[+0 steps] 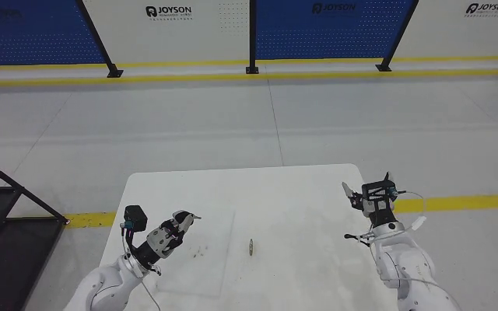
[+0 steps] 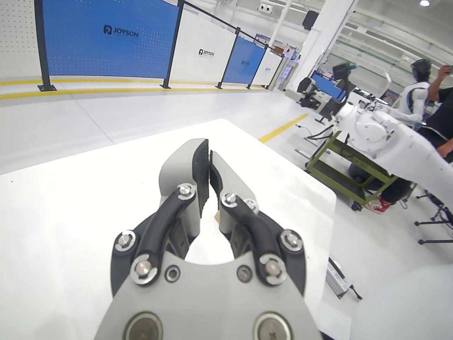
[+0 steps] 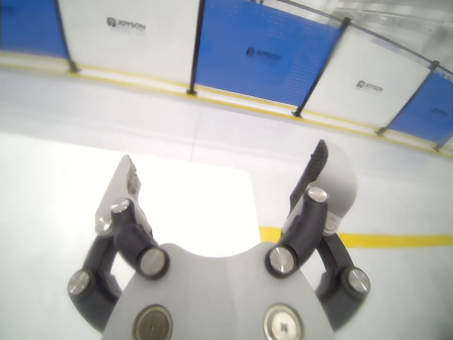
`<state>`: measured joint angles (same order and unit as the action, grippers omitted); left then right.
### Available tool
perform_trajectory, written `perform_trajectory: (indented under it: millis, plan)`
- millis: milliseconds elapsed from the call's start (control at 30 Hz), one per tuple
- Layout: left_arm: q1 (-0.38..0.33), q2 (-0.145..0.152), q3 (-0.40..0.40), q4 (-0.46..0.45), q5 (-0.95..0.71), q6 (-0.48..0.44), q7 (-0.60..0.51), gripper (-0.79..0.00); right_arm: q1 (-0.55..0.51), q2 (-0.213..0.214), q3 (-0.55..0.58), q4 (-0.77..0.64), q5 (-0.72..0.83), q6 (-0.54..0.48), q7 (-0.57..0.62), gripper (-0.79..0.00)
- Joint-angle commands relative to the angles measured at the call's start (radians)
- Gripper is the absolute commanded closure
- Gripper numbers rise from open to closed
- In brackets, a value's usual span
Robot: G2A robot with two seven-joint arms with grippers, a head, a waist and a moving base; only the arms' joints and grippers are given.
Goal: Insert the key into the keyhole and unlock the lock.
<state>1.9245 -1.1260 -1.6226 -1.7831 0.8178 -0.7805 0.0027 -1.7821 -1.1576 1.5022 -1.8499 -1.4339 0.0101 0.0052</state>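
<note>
Metal piece [image 1: 250, 247] — right of left hand [image 1: 190, 218], apart.

White table [image 1: 311, 190] centre stage, rounded corners, bare top bright under lights. Beyond table's far edge: grey floor, then double yellow line [image 1: 327, 76] along foot of barrier. Barrier panels [image 1: 47, 31] alternate blue and white, held by black posts [image 1: 252, 39] on flat feet. Another yellow line [image 1: 455, 204] passes level with table's right side and shows again off its left corner. Black metal frame [image 1: 31, 196] just off table's left edge. Off table's right side, well apart: green cart [image 2: 316, 159], white pillar [image 2: 334, 26] behind.
</note>
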Motion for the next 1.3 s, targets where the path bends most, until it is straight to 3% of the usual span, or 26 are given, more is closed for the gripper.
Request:
perform_trajectory:
  millis: [0, 167, 400, 733, 900, 967, 1033, 1133, 1167, 1267]
  plan:
    - [0.000, 0.000, 0.000, -0.001, 0.000, 0.001, 0.000, 0.000, -0.038, -0.002, -0.071, -0.024, -0.067, -0.028, 0.018, -0.785]
    - [0.000, 0.000, 0.000, -0.001, 0.000, 0.001, 0.000, 0.000, -0.090, -0.017, -0.302, -0.010, -0.273, -0.034, 0.070, -0.785]
    - [0.000, 0.000, 0.000, -0.001, 0.000, 0.001, 0.000, 0.000, -0.013, -0.059, -0.555, 0.153, -0.295, -0.042, 0.096, -0.785]
    - [0.000, 0.000, 0.000, -0.001, 0.000, 0.001, 0.000, 0.000, 0.132, -0.126, -0.686, 0.373, -0.130, 0.081, -0.021, -0.785]
    - [0.000, 0.000, 0.000, -0.001, 0.000, 0.001, 0.000, 0.000, 0.171, -0.149, -0.725, 0.435, -0.105, 0.119, -0.023, -0.785]
    - [0.000, 0.000, 0.000, -0.001, 0.000, 0.001, 0.000, 0.000, 0.183, -0.155, -0.735, 0.451, -0.096, 0.125, -0.021, -0.739]
    - [0.000, 0.000, 0.000, -0.001, 0.000, 0.001, 0.000, 0.000, 0.192, -0.161, -0.740, 0.466, -0.086, 0.130, -0.025, -0.551]
    - [0.000, 0.000, 0.000, -0.001, 0.000, 0.001, 0.000, 0.000, 0.203, -0.167, -0.745, 0.484, -0.070, 0.130, -0.033, -0.453]
    - [0.000, 0.000, 0.000, -0.001, 0.000, 0.001, 0.000, 0.000, 0.206, -0.168, -0.745, 0.489, -0.066, 0.128, -0.037, -0.376]
    - [0.000, 0.000, 0.000, -0.001, 0.000, 0.001, 0.000, 0.000, 0.211, -0.171, -0.744, 0.502, -0.056, 0.127, -0.047, -0.354]
